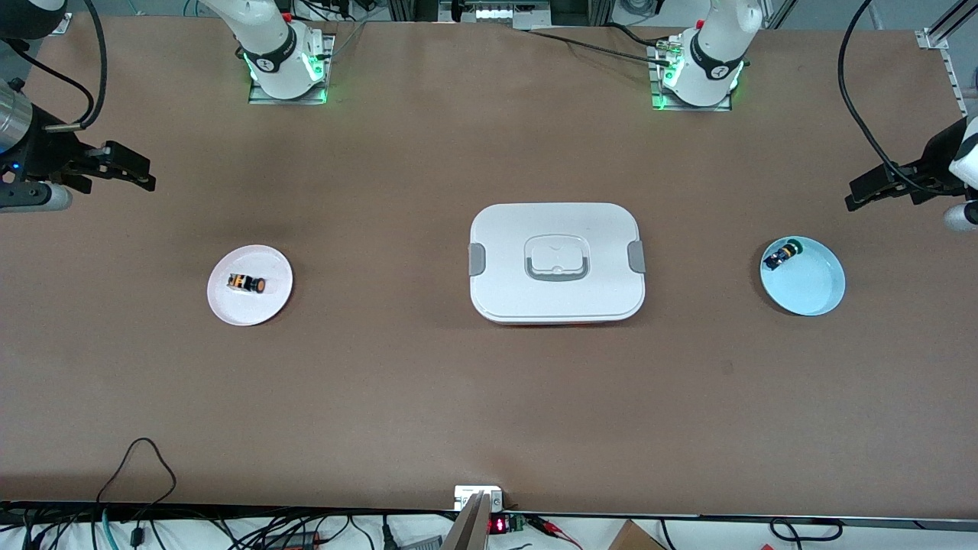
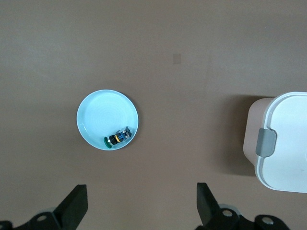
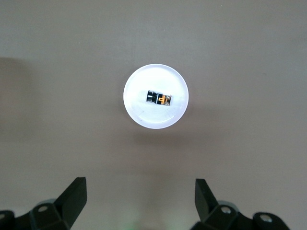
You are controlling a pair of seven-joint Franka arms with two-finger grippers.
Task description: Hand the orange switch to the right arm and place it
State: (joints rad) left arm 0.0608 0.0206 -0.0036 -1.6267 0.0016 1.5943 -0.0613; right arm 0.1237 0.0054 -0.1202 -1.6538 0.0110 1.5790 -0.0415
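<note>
The orange switch point(image 1: 247, 283) lies on its side on a small pink plate point(image 1: 271, 302) toward the right arm's end of the table. It also shows in the right wrist view point(image 3: 159, 98), on the plate point(image 3: 156, 117). My right gripper point(image 1: 141, 174) is open and empty, up in the air over the table edge at that end, apart from the plate; its open jaws show in its wrist view point(image 3: 140, 182). My left gripper point(image 1: 859, 197) is open and empty, up over the left arm's end of the table point(image 2: 141, 188).
A switch with a green cap and blue body point(image 1: 784, 254) lies in a light blue plate point(image 1: 814, 294) below the left gripper, also in the left wrist view point(image 2: 118, 138). A white lidded box point(image 1: 556, 305) with grey latches stands mid-table.
</note>
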